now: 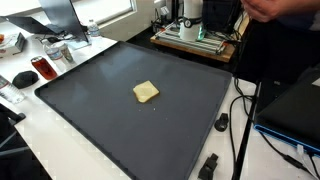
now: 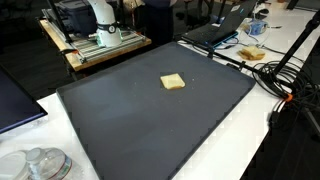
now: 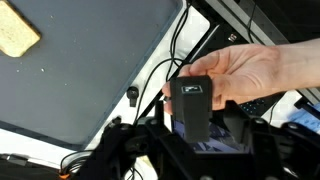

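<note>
Black box (image 3: 192, 100) is seen low in the middle of the wrist view, pinched by a hand (image 3: 250, 70) and set between the jaws; whether they are clamped on it cannot be told. The counter (image 1: 55, 145) is covered by a dark mat (image 1: 100, 110), and a slice of bread (image 1: 146, 92) lies mid-frame on it in both exterior views. If the hand were withdrawn before a firm grip is made, the box would likely be dropped. The hand might also be nipped.

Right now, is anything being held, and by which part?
A person's hand holds a black box by one end; whether the gripper grips it cannot be told.
</note>
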{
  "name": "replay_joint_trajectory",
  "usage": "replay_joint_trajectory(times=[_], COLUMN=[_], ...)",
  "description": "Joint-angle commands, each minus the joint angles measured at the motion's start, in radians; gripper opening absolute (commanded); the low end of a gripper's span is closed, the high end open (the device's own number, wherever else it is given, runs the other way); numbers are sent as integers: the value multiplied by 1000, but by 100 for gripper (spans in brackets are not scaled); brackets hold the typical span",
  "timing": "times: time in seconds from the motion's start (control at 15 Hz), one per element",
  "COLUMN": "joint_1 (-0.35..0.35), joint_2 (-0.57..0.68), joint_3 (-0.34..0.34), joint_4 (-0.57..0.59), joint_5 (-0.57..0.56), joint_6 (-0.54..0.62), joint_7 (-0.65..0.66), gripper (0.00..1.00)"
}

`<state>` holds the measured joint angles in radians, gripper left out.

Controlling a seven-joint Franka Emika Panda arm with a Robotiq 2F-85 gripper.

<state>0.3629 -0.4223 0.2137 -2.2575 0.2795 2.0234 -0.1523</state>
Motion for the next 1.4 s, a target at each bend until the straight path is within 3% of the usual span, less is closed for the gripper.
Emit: replay_joint_trajectory(times=[0.0,0.27,0.4,0.6,0.67,0.87,1.0,1.33], joint_1=[-12,-15,-17,-19,-20,-21,-21,-28], joint_2=[14,17,17,17,16,15,16,20], joint_3=[-1,-1,-1,-2,-2,-2,-3,-6], joint_4=[30,36,40,41,41,42,44,48], joint_5=[-2,-5,-5,-6,-7,-10,-11,-16], joint_6=[-39,-50,-57,-58,-59,-61,-64,-67], joint_7=[-15,-16,-17,-18,-18,-20,-23,-20], gripper=[35,26,33,34,31,5,10,9])
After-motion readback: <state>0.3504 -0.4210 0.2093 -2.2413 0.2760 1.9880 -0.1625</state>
